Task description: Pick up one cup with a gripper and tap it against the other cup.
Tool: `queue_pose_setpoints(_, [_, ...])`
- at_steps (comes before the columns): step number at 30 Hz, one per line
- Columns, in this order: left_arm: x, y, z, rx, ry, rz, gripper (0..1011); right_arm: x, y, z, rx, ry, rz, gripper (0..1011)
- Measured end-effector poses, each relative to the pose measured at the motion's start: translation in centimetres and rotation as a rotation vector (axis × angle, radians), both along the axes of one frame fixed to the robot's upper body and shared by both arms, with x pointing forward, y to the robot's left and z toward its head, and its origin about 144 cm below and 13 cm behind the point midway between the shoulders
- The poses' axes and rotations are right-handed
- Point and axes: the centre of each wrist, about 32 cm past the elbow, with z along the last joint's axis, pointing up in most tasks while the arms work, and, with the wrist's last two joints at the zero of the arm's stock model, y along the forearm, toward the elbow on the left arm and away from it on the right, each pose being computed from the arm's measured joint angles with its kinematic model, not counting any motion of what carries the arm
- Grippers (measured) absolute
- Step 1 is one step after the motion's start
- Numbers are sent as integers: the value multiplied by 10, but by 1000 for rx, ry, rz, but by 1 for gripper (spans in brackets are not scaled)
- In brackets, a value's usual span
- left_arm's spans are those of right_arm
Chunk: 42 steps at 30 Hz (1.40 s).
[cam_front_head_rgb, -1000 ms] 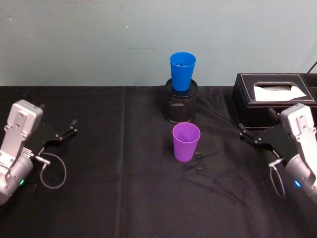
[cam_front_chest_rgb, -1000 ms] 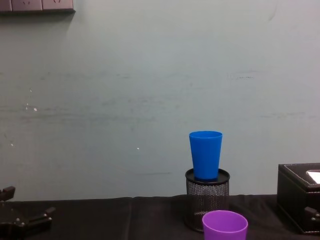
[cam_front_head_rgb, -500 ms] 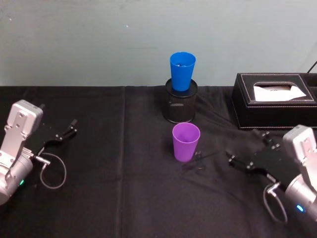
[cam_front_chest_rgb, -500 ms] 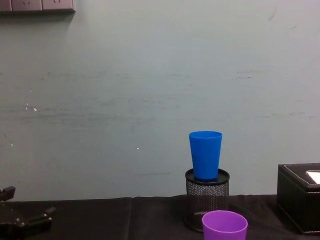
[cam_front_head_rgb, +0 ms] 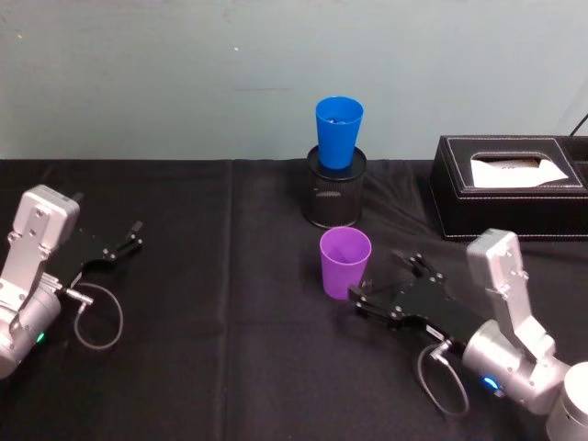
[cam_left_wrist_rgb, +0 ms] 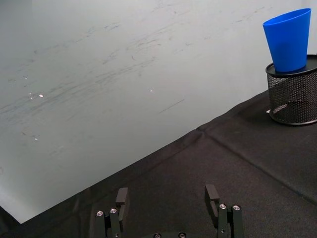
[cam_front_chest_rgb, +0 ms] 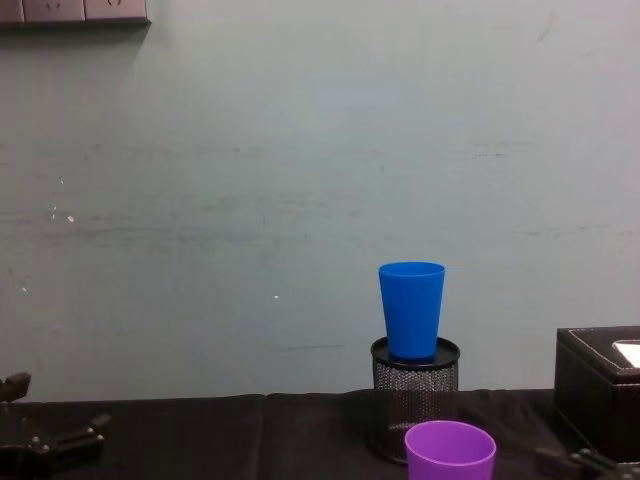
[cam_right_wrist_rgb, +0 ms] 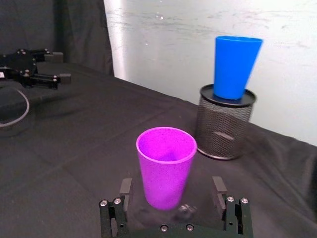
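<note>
Atop the black mesh holder (cam_front_head_rgb: 333, 202) stands the smooth, tapered blue cup (cam_front_head_rgb: 338, 133).

black mesh holder (cam_front_head_rgb: 333, 198), black tissue box (cam_front_head_rgb: 487, 208), black tablecloth (cam_front_head_rgb: 211, 322)

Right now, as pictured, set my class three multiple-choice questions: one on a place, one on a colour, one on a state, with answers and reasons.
1. Where is the blue cup? A on the tablecloth; B on the black mesh holder; C on the black box.
2. Which colour is the cup nearest the right gripper? A green; B blue; C purple.
3. The right gripper's fingers are: A open, flanking the purple cup; B shut on the blue cup; C shut on nothing.
Answers: B, it stands atop the holder; C, purple stands before that gripper; A, gaps show beside both fingers. The left gripper lies parked, open.
</note>
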Motion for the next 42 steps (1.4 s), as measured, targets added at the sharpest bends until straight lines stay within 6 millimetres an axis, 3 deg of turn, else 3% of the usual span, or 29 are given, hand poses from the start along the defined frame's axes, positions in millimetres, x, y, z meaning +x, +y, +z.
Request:
queue_pose_setpoints(14, [0, 0, 0, 0, 0, 0, 1000, 34, 30, -11, 58, 29, -2, 1002])
queue_pose_setpoints(27, [0, 0, 0, 0, 0, 0, 1000, 46, 44, -18, 85, 30, -1, 1002])
queue_pose_setpoints(31, [0, 0, 0, 0, 0, 0, 1000, 48, 46, -18, 93, 27, -6, 951])
queue_pose_setpoints(38, [0, 0, 0, 0, 0, 0, 1000, 48, 46, -17, 98, 29, -17, 777])
queue_pose_setpoints(42, [0, 0, 0, 0, 0, 0, 1000, 46, 45, -13, 99, 24, -17, 750])
